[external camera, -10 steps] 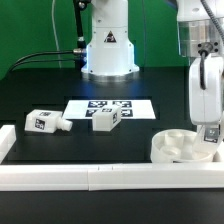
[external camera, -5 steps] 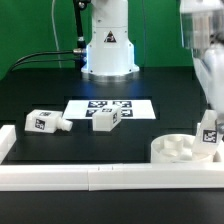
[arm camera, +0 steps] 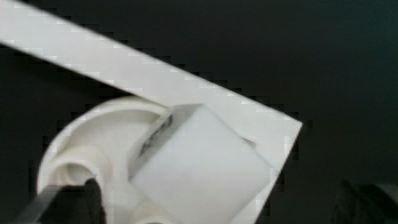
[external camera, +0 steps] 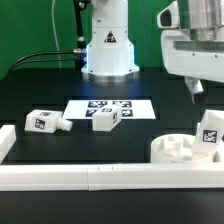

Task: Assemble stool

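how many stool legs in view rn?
3 stool legs. One lies on the table at the exterior view's left, one sits on the marker board, and one stands at the seat on the right. Others may be out of frame.

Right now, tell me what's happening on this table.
The arm's fingers hang open and empty above the round seat, which rests by the front rail. A first leg stands in the seat. A second leg lies on the black table, and a third leg sits on the marker board, both untouched.
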Controlling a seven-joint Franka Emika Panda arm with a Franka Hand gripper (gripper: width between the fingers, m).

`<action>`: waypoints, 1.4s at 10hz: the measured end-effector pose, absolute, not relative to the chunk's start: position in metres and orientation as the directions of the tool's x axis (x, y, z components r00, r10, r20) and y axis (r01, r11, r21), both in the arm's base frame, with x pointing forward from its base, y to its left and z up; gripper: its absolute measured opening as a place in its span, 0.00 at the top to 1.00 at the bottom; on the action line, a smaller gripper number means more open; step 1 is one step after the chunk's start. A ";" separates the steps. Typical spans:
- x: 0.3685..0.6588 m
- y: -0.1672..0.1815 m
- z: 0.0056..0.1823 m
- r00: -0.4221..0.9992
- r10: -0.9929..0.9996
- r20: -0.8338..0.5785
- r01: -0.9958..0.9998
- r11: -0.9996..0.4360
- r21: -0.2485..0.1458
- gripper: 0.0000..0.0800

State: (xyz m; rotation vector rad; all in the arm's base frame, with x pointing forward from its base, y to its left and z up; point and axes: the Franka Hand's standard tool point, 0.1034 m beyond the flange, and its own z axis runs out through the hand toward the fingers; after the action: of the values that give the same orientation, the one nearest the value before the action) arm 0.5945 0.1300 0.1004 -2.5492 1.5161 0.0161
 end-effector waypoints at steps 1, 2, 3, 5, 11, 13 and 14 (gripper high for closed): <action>0.594 0.130 0.100 0.524 -0.847 -0.091 -0.848 -0.508 -0.149 0.19; 0.594 0.131 0.101 0.695 -0.718 -0.047 -0.715 -0.682 -0.156 0.19; 0.595 0.131 0.101 0.815 -0.580 -0.015 -0.574 -0.803 -0.163 0.19; 0.593 0.129 0.097 0.937 -0.349 0.022 -0.342 -0.927 -0.155 0.19; 0.594 0.129 0.100 0.973 0.227 0.052 0.230 -0.970 -0.077 0.19; 0.593 0.135 0.096 0.887 0.462 0.012 0.461 -0.883 -0.091 0.19; 0.594 0.132 0.096 0.859 0.512 0.014 0.511 -0.855 -0.083 0.19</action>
State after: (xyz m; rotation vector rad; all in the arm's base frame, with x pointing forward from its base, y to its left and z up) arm 0.5936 0.1322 0.0959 -2.9481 -0.8133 0.0134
